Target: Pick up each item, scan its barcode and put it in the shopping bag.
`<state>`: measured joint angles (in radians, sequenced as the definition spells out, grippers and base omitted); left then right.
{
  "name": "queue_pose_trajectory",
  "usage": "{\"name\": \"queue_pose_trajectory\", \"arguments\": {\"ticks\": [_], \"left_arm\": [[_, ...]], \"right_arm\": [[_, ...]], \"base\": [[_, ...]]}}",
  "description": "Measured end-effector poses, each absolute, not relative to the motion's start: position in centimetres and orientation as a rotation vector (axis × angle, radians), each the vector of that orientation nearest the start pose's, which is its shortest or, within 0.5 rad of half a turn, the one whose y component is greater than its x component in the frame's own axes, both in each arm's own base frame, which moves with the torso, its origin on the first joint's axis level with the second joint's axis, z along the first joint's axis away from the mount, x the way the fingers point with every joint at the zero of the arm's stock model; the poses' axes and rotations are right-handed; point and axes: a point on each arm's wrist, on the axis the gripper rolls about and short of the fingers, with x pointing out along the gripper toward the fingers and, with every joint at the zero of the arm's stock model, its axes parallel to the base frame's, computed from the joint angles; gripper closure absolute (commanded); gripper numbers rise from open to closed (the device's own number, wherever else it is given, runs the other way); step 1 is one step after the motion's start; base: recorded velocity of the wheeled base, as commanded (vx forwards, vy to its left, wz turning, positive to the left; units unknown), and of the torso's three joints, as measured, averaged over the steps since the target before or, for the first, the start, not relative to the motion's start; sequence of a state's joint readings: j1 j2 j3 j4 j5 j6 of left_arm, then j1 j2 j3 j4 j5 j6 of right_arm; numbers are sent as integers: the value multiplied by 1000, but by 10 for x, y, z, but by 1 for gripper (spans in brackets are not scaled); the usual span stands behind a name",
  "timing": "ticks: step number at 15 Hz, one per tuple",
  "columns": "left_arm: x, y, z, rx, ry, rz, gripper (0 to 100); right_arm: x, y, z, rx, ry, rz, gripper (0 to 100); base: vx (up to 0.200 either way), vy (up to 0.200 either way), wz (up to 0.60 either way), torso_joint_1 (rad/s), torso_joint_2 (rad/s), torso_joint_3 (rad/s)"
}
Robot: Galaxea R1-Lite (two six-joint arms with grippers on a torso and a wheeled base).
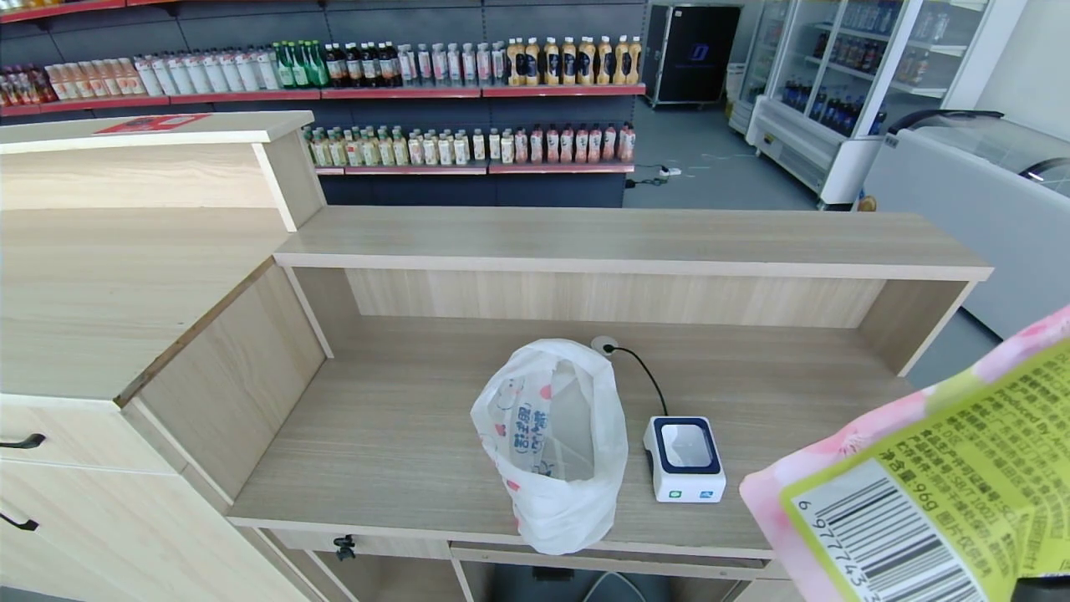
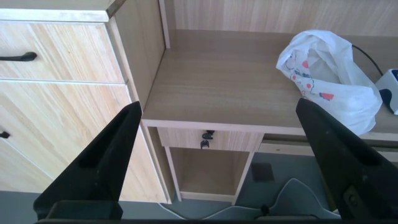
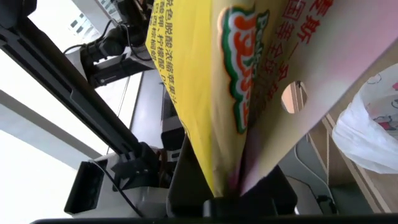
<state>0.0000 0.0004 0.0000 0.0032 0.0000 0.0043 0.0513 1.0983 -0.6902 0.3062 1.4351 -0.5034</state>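
Snack packet (image 1: 928, 493), pink w/ yellow-green label, is held up in the air off the table's (image 1: 401, 435) front right corner, barcode side facing the head camera. Right hand (image 3: 239, 186) is clamped on one end of it. Shopping bag (image 1: 552, 451) stands mouth-open near the front edge, about mid-table. Scanner (image 1: 684, 458) sits just beside the bag on its right, w/ a black cable (image 1: 644, 372) running toward the back. Left hand (image 2: 217, 106) hangs off the front left corner, fingers (image 2: 99, 168) spread wide, holding nothing.
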Motion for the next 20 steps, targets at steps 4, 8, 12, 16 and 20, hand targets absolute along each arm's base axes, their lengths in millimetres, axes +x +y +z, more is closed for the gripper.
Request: {"name": "queue_pose_trajectory", "arguments": {"ticks": [4, 8, 12, 16, 20], "left_arm": [[-23, 0, 75, 5, 4, 0, 0], [-23, 0, 75, 5, 4, 0, 0], [-23, 0, 75, 5, 3, 0, 0], [-23, 0, 75, 5, 3, 0, 0], [-23, 0, 75, 5, 4, 0, 0]], "right_arm": [[114, 28, 212, 100, 231, 1504, 100], [113, 28, 210, 105, 240, 1500, 100], [114, 28, 210, 93, 231, 1497, 100], [120, 25, 210, 74, 210, 1475, 100], [122, 21, 211, 76, 204, 1440, 100]], "base": [[0, 0, 0, 0, 0, 0], [0, 0, 0, 0, 0, 0], [0, 0, 0, 0, 0, 0], [0, 0, 0, 0, 0, 0], [0, 0, 0, 0, 0, 0]]}}
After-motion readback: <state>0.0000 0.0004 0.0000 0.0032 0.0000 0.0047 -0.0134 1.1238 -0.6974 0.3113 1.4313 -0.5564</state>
